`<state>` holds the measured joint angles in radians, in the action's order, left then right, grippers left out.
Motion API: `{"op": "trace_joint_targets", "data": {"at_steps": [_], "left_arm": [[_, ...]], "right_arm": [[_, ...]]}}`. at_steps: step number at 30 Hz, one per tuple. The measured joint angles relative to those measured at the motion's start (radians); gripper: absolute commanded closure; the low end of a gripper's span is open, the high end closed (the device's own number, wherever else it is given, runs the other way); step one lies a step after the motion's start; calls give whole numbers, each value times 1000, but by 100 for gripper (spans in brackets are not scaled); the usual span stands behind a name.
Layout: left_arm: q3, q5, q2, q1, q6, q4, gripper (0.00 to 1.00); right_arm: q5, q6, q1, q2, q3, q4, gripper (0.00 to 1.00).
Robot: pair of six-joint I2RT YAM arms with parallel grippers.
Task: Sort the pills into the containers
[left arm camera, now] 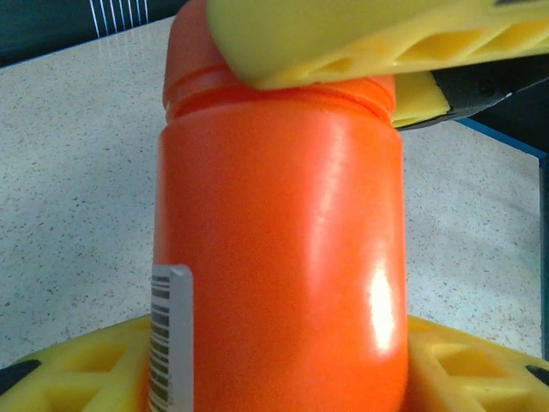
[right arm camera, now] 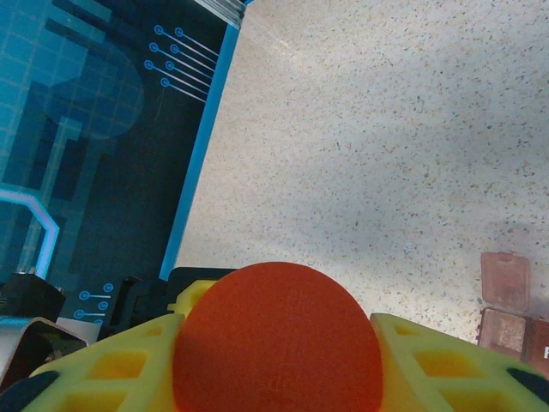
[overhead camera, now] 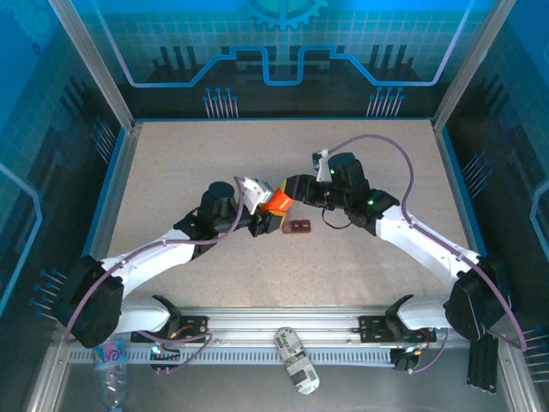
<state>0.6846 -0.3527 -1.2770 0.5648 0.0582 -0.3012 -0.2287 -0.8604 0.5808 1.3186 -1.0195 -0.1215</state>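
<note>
An orange pill bottle (overhead camera: 276, 203) hangs above the table's middle between both arms. My left gripper (overhead camera: 262, 218) is shut on its body (left arm camera: 283, 257), with yellow fingers (left arm camera: 77, 369) pressed to either side near the barcode label. My right gripper (overhead camera: 294, 190) is shut on the bottle's round orange cap (right arm camera: 279, 339), and its yellow fingers (right arm camera: 111, 365) flank the cap on both sides. One right finger (left arm camera: 369, 43) lies across the cap in the left wrist view. The maroon two-cell container lies on the table just below the bottle, with one lid flap up (right arm camera: 504, 279). The pills are hidden.
The speckled beige table (overhead camera: 214, 154) is walled by blue panels and metal posts. A crushed can (overhead camera: 296, 360) and a plastic bottle (overhead camera: 111, 365) lie in front of the arms' mounting rail (overhead camera: 283, 319), off the work surface.
</note>
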Motion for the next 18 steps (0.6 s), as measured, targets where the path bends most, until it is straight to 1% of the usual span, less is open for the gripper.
{"op": "trace_joint_targets", "data": {"at_steps": [3,5,9,11,14,16,18], "left_arm": [[0,0,0,0,-1,-4,100],[0,-1,1,0,-1,-7,100],[0,-6,13,0,0,-19,100],[0,-11,18,0,1,-19,100],[0,-18,18,1,0,-18,100],[0,-19,19,0,0,-25,100],[0,-18,20,0,0,-26,100]], "right_arm": [[-28,5,-12,-4,23,47,58],[-74,36,-26,-6,39,86,57],[-175,221,-52,-6,37,109,53],[-214,309,-62,-6,36,116,46],[-251,362,-79,-6,36,115,27],[-252,351,-95,-11,43,116,22],[-248,291,-108,-32,60,120,20]]}}
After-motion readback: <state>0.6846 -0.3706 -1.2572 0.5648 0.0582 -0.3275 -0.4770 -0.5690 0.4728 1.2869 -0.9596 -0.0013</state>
